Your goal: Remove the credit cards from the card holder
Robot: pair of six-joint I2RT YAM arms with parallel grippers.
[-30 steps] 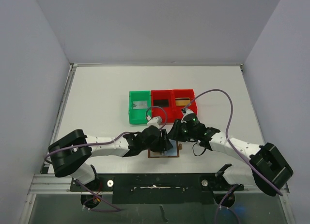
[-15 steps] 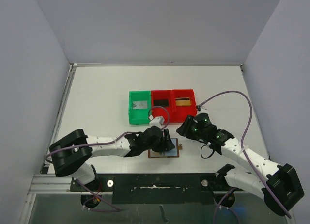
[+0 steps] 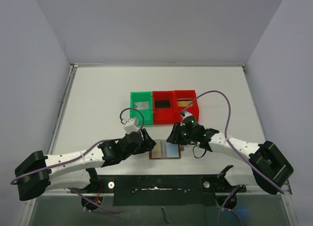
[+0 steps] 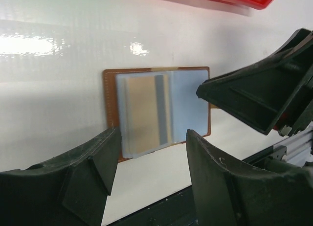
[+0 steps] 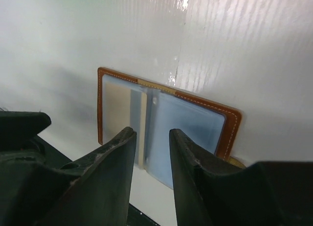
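Jaws parted, both empty — left gripper wide, right gripper narrow — near open card holder.

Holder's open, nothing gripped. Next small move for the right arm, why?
Probably lower the right end effector onto the tan card and close on its edge. The card holder lies open, the card sits tucked inside, and the right jaws hang open above it; the left end effector stands aside, empty.

The card holder looks like stitched brown leather (its pale lining smooth, slightly shiny), the white table is glossy, and my left fingers are matt black plastic.
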